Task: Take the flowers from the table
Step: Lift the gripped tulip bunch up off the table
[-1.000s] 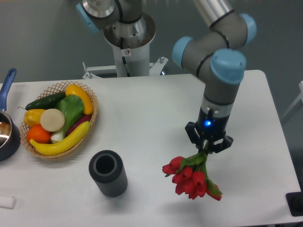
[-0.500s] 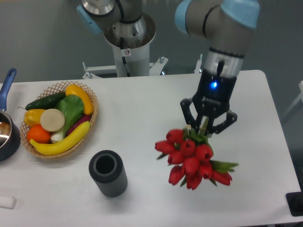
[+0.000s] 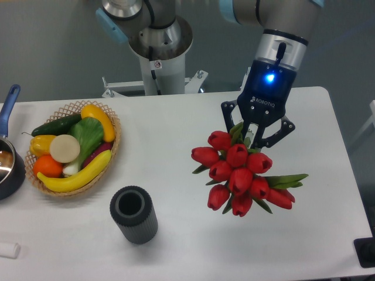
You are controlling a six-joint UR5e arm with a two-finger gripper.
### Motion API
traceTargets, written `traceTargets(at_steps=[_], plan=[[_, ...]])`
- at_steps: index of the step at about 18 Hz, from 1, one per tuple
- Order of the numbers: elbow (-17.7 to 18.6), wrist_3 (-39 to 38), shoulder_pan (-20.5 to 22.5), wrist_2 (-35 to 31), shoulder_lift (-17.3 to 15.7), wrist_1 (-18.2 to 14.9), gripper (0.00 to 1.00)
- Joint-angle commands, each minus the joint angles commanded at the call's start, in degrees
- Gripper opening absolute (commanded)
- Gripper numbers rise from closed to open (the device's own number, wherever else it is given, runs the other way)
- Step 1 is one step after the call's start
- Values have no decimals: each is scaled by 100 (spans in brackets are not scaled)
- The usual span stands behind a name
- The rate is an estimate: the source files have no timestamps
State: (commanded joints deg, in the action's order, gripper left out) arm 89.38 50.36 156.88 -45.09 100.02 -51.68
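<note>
The flowers (image 3: 240, 173), a bunch of red tulips with green leaves, hang in the air above the right part of the white table (image 3: 181, 129). My gripper (image 3: 251, 138) points slantwise down toward the front and is shut on the stems just above the red heads. The stems are mostly hidden behind the blooms and the fingers. The bunch looks large, so it is lifted well clear of the tabletop.
A wicker basket (image 3: 111, 153) of toy fruit and vegetables sits at the left. A dark grey ribbed cylinder vase (image 3: 134, 215) stands in front of it. A blue-handled pot (image 3: 8, 158) is at the left edge. The robot base (image 3: 158, 47) is at the back.
My gripper has risen with the flowers and moved slightly back; the bunch appears bigger and higher above the table than one second ago.
</note>
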Motion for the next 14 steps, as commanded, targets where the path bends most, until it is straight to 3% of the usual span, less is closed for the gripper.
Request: traceTargets(at_steps=[14], plan=[[26, 9, -18, 0, 0, 0, 18]])
